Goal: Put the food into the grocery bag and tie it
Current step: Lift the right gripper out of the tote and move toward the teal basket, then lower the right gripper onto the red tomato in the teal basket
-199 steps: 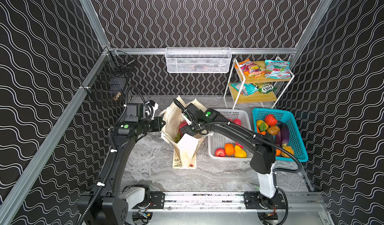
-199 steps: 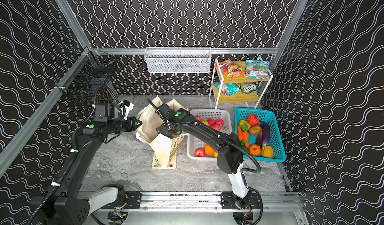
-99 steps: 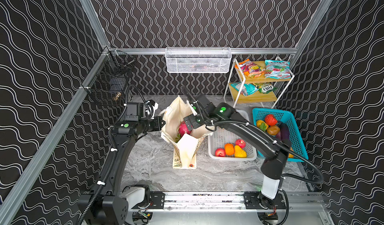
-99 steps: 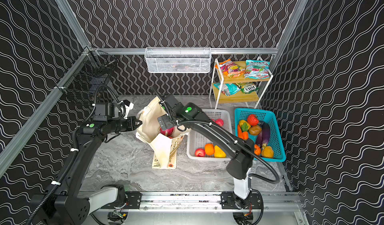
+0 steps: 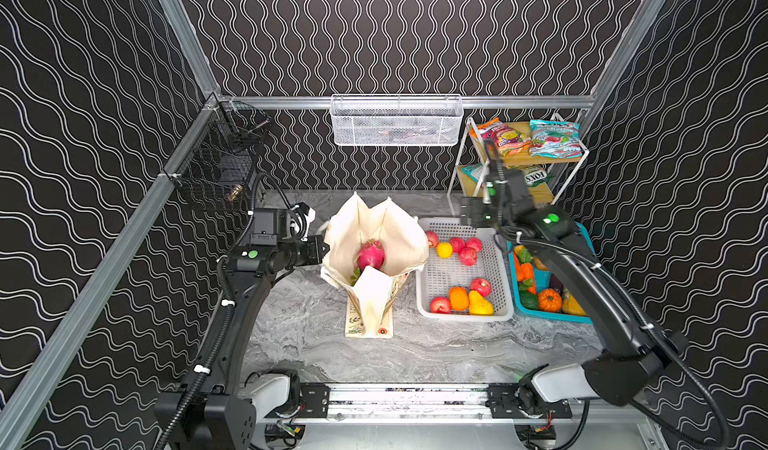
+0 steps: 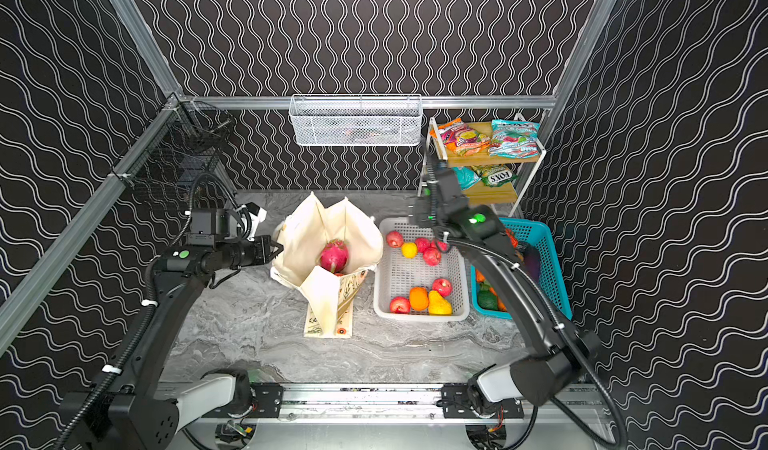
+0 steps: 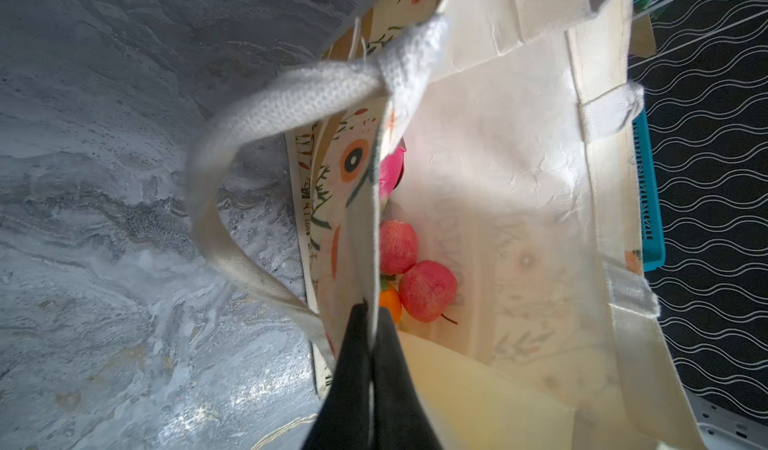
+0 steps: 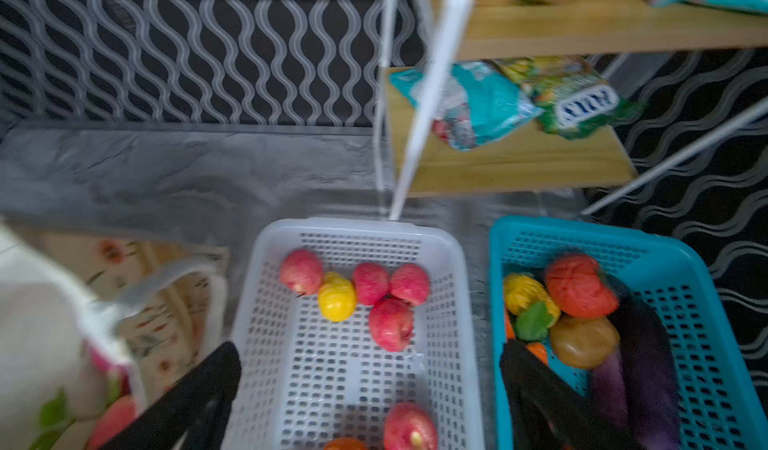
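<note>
Pinching the bag (image 5: 395, 227) rim with the closed left gripper (image 7: 372, 308), dragon fruit (image 5: 370, 254) inside, just beyond the fingertips. Spread wide and empty at the right gripper (image 8: 368, 356), nearer the teal packet (image 8: 490, 107) ahead, lying seemingly crosswise on the shelf (image 8: 519, 165).

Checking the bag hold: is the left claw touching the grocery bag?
Touching. The left wrist view shows the left claw pinching the grocery bag at its rim.

The right gripper (image 8: 370, 350) holds its black fingers (image 8: 199, 389) spread wide over a white plastic basket (image 8: 357, 229) of red apples (image 8: 390, 323) and one yellow fruit (image 8: 336, 296). A teal basket (image 8: 685, 269) of vegetables stands just beside it. The grocery bag (image 8: 41, 323) shows blurred at the opposite side.
</note>
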{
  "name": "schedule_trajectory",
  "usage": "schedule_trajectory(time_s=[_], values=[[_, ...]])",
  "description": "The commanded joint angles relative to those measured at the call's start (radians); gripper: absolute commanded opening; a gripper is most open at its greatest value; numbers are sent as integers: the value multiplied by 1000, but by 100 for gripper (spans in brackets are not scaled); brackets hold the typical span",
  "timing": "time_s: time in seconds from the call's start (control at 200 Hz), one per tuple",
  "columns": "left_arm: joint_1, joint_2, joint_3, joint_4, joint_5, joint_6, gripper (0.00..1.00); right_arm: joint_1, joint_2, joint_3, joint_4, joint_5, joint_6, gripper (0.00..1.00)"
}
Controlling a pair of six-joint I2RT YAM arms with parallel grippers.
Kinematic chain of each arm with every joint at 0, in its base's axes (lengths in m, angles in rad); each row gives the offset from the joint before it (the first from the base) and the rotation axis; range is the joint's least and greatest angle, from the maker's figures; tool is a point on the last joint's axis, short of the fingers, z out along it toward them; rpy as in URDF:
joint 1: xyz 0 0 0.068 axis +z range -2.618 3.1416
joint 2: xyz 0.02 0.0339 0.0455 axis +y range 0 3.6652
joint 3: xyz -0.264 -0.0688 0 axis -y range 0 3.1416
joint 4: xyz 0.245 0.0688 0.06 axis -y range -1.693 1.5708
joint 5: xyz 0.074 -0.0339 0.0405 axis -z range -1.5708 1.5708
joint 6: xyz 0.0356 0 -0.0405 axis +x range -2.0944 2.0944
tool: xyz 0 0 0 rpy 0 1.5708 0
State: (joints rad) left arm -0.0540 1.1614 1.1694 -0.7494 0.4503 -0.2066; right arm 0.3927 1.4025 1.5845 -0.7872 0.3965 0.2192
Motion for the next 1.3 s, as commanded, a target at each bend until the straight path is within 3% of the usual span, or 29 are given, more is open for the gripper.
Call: schedule_trajectory(time_s=[0.0, 0.2, 0.365, 0.601, 1.296], values=[[0, 16, 6, -15, 10, 17, 0, -155, -40, -92, 103, -45, 72, 98], [0, 20, 5, 0, 26, 20, 0, -436, -68, -259, 231, -204, 163, 98], [0, 8, -21, 21, 47, 13, 0, -564, -21, -288, 273, -263, 164, 97], [-1, 5, -44, 45, 79, 0, 0, -637, 86, -301, 332, -330, 156, 98], [-9, 12, -25, 24, 60, 15, 0, -690, 363, -292, 464, -367, 188, 97]])
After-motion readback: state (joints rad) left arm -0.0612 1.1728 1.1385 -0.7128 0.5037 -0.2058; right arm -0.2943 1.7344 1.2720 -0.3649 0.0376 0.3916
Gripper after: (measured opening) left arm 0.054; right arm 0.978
